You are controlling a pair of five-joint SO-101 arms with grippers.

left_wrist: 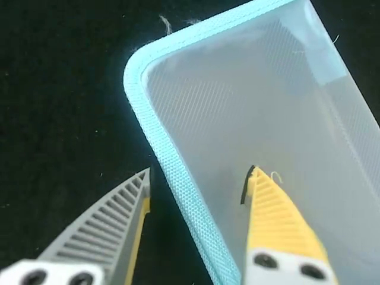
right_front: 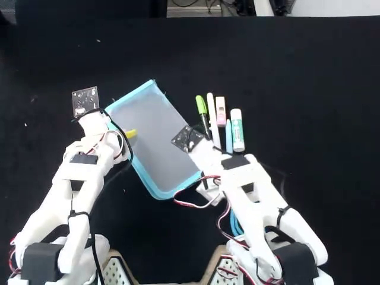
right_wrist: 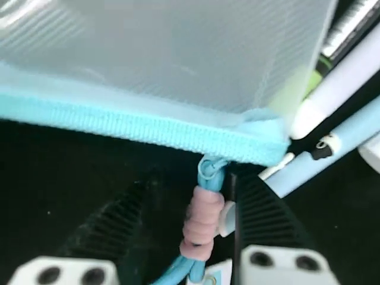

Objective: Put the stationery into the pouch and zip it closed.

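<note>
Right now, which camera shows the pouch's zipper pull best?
Right wrist view: the zipper pull sits close between the right gripper's fingers. High view: an arm covers that pouch corner. Left wrist view: another corner.

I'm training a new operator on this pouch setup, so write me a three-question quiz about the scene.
1. True or false: the pens are inside the pouch.
2. What lies in the right tool's gap? A zip pull, B scissors, C ruler.
3. Fill in: the left tool straddles the pouch's ___ border.
Key: 1 false, they lie beside it; 2 A; 3 blue.
</note>
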